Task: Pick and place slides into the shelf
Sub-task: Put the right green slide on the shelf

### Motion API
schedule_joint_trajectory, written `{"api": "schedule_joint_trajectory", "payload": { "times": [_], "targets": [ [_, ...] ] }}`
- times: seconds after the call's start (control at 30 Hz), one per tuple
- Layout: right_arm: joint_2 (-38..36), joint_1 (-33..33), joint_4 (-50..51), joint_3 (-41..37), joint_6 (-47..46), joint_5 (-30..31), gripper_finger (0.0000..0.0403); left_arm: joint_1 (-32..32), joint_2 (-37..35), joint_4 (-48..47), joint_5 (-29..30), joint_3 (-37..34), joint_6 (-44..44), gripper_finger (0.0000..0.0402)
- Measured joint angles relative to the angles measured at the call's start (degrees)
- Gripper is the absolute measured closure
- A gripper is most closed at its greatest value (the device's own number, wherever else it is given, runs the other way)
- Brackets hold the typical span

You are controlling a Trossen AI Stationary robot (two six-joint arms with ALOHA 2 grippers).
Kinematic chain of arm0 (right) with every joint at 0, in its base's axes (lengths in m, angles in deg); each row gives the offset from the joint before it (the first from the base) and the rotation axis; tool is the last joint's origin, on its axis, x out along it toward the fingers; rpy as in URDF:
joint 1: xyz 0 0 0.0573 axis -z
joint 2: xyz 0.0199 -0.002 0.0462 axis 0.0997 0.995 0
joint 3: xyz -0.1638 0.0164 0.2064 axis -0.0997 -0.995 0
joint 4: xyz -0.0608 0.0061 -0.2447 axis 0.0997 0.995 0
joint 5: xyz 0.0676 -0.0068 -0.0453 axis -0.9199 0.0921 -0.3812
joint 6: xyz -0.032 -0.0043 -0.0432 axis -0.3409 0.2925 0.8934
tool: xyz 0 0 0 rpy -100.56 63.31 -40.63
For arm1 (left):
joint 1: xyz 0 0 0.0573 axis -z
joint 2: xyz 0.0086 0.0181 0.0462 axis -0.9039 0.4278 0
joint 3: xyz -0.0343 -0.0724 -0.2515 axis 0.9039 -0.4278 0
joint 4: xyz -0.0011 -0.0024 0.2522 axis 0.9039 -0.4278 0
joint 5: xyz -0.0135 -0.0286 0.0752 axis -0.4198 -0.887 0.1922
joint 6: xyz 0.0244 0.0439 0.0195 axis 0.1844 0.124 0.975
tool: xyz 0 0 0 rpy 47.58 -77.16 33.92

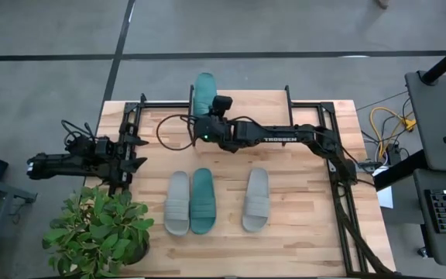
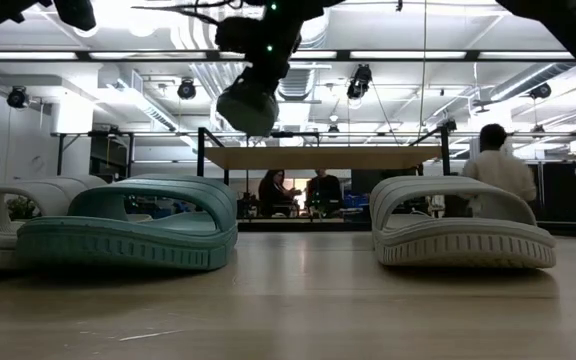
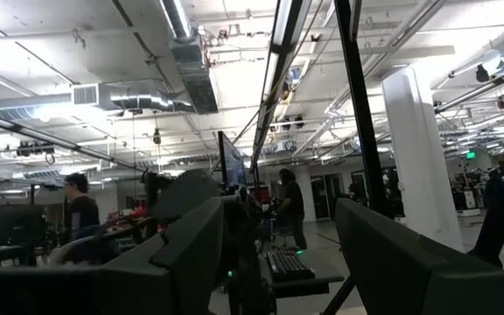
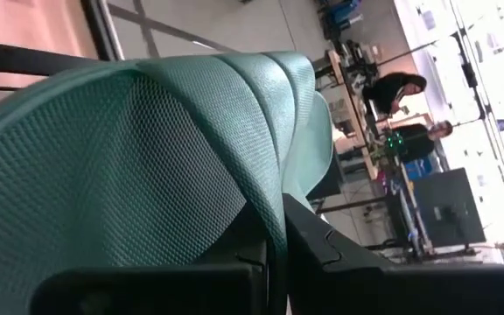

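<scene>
My right gripper (image 1: pixel 205 116) reaches across the table to its far middle and is shut on a teal slide (image 1: pixel 204 93), which it holds in the air; the slide's far end juts past the table's far edge. In the low view this slide (image 2: pixel 247 106) shows end-on, higher than the shelf's wooden top (image 2: pixel 323 157). A grey slide (image 1: pixel 178 203), a teal slide (image 1: pixel 201 200) and another grey slide (image 1: pixel 256 200) lie sole-down on the near half of the table. My left gripper (image 1: pixel 134 153) waits open at the table's left edge, touching nothing. My right gripper holds the teal slide by its ribbed strap (image 4: pixel 274 206). The strap's edge is pinched between the two fingers (image 4: pixel 322 254), one on either face of it. The fingers come from the table's right side, slanting down. The slide is lifted clear of the table and the shelf.
A potted plant (image 1: pixel 99 232) stands at the table's near left corner beside my left arm. Black frame rails (image 1: pixel 339 178) run along the table's right side, and cables (image 1: pixel 385 124) lie beyond it. People (image 2: pixel 498 165) stand and sit in the room behind the shelf.
</scene>
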Motion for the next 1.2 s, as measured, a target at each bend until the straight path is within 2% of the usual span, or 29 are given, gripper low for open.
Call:
{"api": "schedule_joint_trajectory", "payload": {
  "times": [0.6,1.2],
  "targets": [
    [4.4,1.4,-1.5,-1.3,2.1,-0.2,0.0394,0.0,-0.8,-0.3,0.1,0.0,0.0,0.0194],
    [4.4,1.1,-2.1,-1.3,3.5,-0.5,0.0394,0.0,-0.8,-0.3,0.1,0.0,0.1,0.0194]
  ]
}}
